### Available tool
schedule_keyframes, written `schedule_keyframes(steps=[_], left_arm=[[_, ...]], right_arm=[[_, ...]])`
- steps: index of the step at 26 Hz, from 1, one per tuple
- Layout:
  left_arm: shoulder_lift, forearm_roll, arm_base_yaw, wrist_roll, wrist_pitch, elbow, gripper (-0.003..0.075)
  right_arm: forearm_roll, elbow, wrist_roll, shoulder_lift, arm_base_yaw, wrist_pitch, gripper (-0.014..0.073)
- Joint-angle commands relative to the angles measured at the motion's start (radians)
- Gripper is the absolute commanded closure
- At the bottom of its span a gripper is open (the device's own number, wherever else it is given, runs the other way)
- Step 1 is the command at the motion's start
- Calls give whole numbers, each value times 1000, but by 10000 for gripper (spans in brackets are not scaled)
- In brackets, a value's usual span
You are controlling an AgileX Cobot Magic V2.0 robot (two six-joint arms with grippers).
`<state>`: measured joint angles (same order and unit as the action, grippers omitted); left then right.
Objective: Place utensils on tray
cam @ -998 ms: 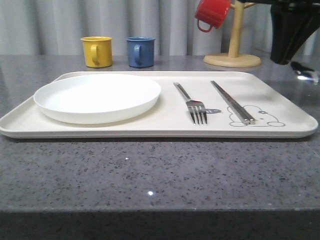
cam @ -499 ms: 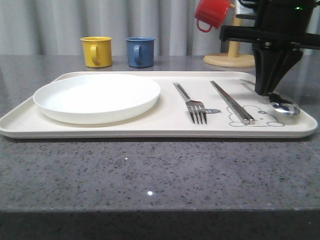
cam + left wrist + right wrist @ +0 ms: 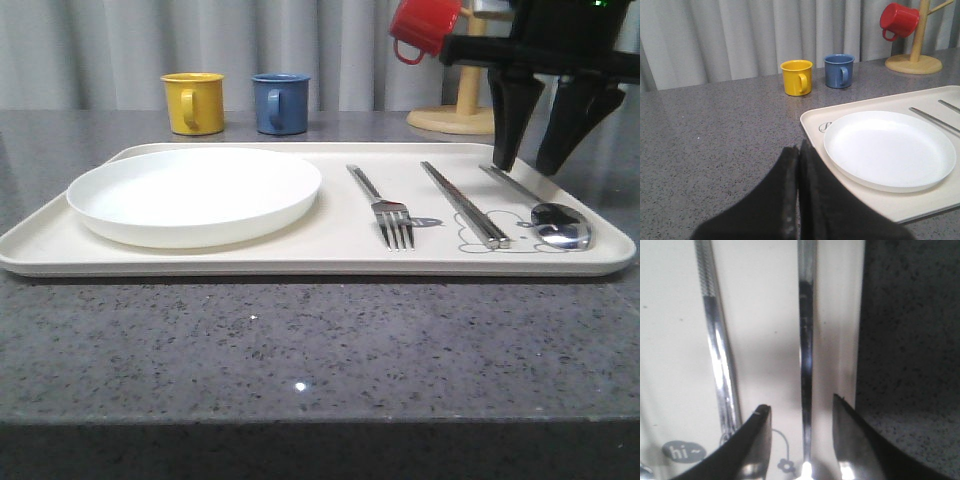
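The right gripper (image 3: 528, 165) is hovering with fingers spread, astride the handle of the slim shiny long-handled silver spoon (image 3: 545, 210). The spoon is lying flat on the large cream rectangular tray (image 3: 300, 258), its long axis running from 11 to 5 o'clock, bowl nearest the front rim, just beside the flat silver chopsticks (image 3: 465, 203). The left gripper (image 3: 799, 200), fingers pressed together, is waiting well apart at the tray's 9 o'clock side.

The right gripper (image 3: 528, 165) hangs with its 2 black fingers (image 3: 512, 120) pointing down and spread apart, gripping nothing. In the right wrist view the same fingers (image 3: 756, 445) stand wide. The left gripper (image 3: 798, 190) is held raised, its 2 dark fingers (image 3: 815, 200) pressed flat together, empty.
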<state>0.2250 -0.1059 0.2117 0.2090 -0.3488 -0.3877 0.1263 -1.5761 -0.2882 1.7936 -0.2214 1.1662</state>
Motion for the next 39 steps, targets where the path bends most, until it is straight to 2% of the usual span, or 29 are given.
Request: schedule_keyframes(steps=[1, 4, 9, 12, 16, 24, 29, 34, 39], left_arm=[[10, -13, -1, -9, 83, -28, 738], [10, -13, -1, -9, 83, -28, 738], [10, -13, -1, -9, 83, -28, 738], [10, -13, -1, -9, 83, -28, 738], [10, -13, -1, -9, 83, -28, 738], [10, -13, -1, -9, 83, -28, 738], [10, -13, -1, -9, 83, -28, 738], [10, -13, -1, -9, 83, -28, 738], [10, -13, -1, -9, 83, -28, 738]], right_arm=[[-19, -35, 24, -131, 2, -34, 255], [-79, -35, 59, -222, 2, -28, 290], [-217, -26, 81, -369, 2, -20, 548], [-268, 20, 85, -460, 2, -42, 662], [-284, 187, 113, -613, 2, -148, 661], [-282, 755, 128, -1028, 2, -554, 661], [-285, 1043, 128, -1331, 2, -783, 661], [-285, 1156, 128, -1516, 2, -839, 661], [-285, 1163, 128, -1537, 2, -832, 661]])
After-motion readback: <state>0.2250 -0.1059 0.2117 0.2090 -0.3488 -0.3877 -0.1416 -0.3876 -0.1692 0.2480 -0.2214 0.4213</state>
